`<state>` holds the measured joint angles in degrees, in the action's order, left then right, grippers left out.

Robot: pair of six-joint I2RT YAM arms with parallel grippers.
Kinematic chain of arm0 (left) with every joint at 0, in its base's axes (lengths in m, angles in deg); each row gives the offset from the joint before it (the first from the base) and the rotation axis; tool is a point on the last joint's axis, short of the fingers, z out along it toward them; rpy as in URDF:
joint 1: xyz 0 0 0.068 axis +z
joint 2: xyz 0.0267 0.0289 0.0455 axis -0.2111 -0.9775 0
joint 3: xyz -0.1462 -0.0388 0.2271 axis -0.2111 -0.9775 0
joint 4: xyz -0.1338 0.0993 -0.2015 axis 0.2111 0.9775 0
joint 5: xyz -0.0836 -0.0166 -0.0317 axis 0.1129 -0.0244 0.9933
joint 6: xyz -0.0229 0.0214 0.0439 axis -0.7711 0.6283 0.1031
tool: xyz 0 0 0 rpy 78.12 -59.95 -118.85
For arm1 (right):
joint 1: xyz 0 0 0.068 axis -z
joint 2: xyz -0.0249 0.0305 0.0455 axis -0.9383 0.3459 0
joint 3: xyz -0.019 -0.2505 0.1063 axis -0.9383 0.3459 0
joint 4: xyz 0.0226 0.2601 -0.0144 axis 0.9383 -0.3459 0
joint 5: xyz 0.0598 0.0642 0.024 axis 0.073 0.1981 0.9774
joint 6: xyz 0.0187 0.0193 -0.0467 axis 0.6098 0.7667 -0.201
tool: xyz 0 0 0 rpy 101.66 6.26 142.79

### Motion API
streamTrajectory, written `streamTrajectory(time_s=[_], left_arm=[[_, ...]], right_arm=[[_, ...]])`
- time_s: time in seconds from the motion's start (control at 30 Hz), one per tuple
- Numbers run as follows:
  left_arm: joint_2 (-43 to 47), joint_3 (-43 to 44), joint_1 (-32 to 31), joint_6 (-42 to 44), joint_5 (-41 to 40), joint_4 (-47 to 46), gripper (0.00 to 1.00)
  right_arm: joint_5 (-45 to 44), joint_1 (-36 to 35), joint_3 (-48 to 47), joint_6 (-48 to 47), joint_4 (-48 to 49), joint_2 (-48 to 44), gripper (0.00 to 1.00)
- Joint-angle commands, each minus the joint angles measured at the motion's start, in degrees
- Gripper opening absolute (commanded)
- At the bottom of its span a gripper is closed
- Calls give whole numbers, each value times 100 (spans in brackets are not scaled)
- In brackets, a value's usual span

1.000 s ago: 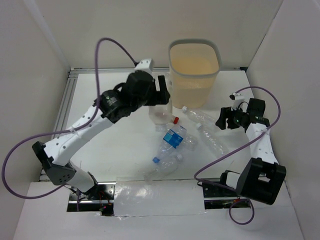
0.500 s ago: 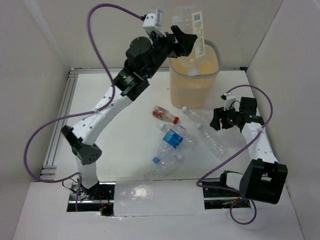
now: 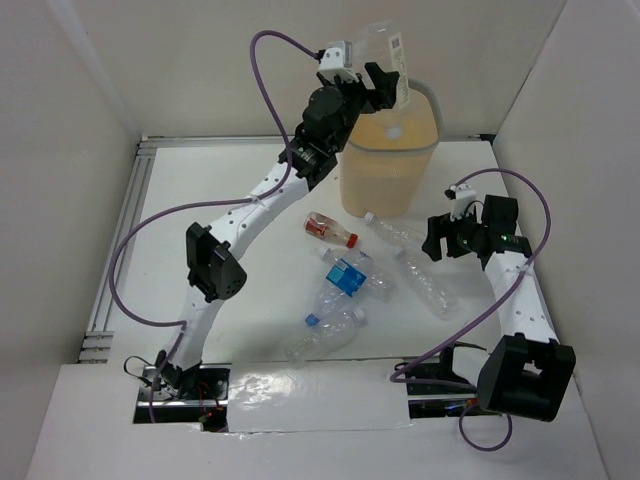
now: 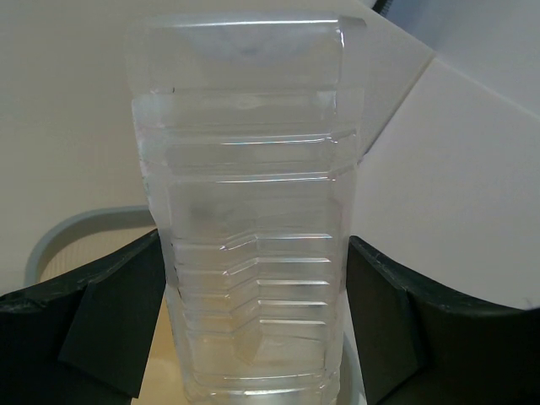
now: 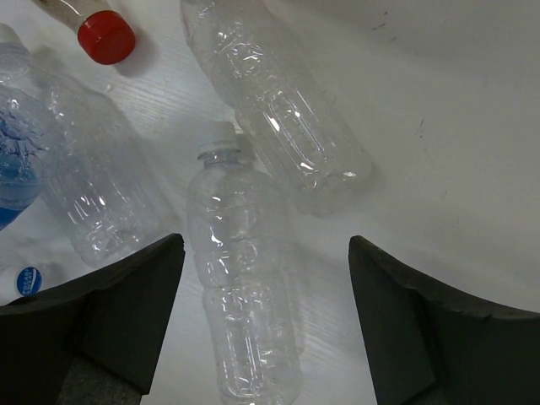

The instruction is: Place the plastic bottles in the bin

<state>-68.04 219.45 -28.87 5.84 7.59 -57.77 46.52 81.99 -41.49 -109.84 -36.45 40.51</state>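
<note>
My left gripper (image 3: 385, 85) is raised high over the bin (image 3: 390, 160) and shut on a clear ribbed plastic bottle (image 3: 385, 50). In the left wrist view the bottle (image 4: 245, 211) fills the gap between the black fingers (image 4: 110, 321), with the bin's grey rim (image 4: 51, 240) below. My right gripper (image 3: 440, 240) is open and low over the table. In the right wrist view, the gripper (image 5: 266, 253) has a clear white-capped bottle (image 5: 245, 312) lying between its jaws. Another clear bottle (image 5: 278, 118) lies beyond it.
More bottles lie on the white table in front of the bin: a small red-capped one (image 3: 330, 230), a blue-labelled one (image 3: 350, 272), a blue-capped clear one (image 3: 325, 335), and two clear ones (image 3: 395, 232) (image 3: 425, 283). White walls enclose the table.
My left arm has lifted the clear bottle up over the bin's mouth and stretched further right. My right gripper has barely moved.
</note>
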Motion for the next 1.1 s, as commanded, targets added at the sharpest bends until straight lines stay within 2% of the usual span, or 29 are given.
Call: streamTrajectory(time_s=[0.0, 0.07, 0.1, 0.43, 0.53, 0.6, 0.73, 0.83, 0.9, 0.93, 0.97, 1.0, 1.03, 1.07], left_arm=[[28, 180, 98, 233, -150, -570, 72], [28, 109, 98, 233, -36, -412, 95], [-24, 109, 98, 181, 17, -351, 100], [-139, 251, 335, -4, 466, 107, 100], [-77, 180, 335, -4, 571, 107, 95], [-25, 109, 335, -4, 519, 107, 100], [229, 109, 335, -4, 518, 45, 100], [833, 5, 73, 713, 518, 404, 98], [1405, -354, -103, 1093, 352, 799, 94], [1782, -1183, -296, 1268, 351, 1045, 93], [2656, -1696, -393, 1470, 151, 1134, 91], [3109, -2206, -464, 1472, 80, 1248, 90], [3531, -3151, -569, 1403, 27, 1615, 90], [3944, -3595, -570, 1028, 26, 1871, 90]], right_arm=[[-61, -36, 13, -77, -49, -64, 88], [-61, -36, 13, -77, -49, -11, 92], [-61, -36, 13, -77, -49, -11, 93], [-166, -36, 13, -77, 4, 42, 96], [-166, -36, 13, -77, 4, -10, 96], [-166, -36, 13, -77, 4, -11, 96], [-166, -36, 13, -77, 4, -64, 96], [-35, -36, 13, -190, 4, 15, 93], [-34, -89, -109, -357, -48, 102, 85], [-34, -185, -110, -445, -49, 208, 83], [-34, -308, -162, -707, -49, 261, 82], [-130, -387, -163, -823, -49, 322, 82], [-348, -536, -163, -1015, -49, 427, 82], [-455, -616, -163, -1104, 21, 515, 82]])
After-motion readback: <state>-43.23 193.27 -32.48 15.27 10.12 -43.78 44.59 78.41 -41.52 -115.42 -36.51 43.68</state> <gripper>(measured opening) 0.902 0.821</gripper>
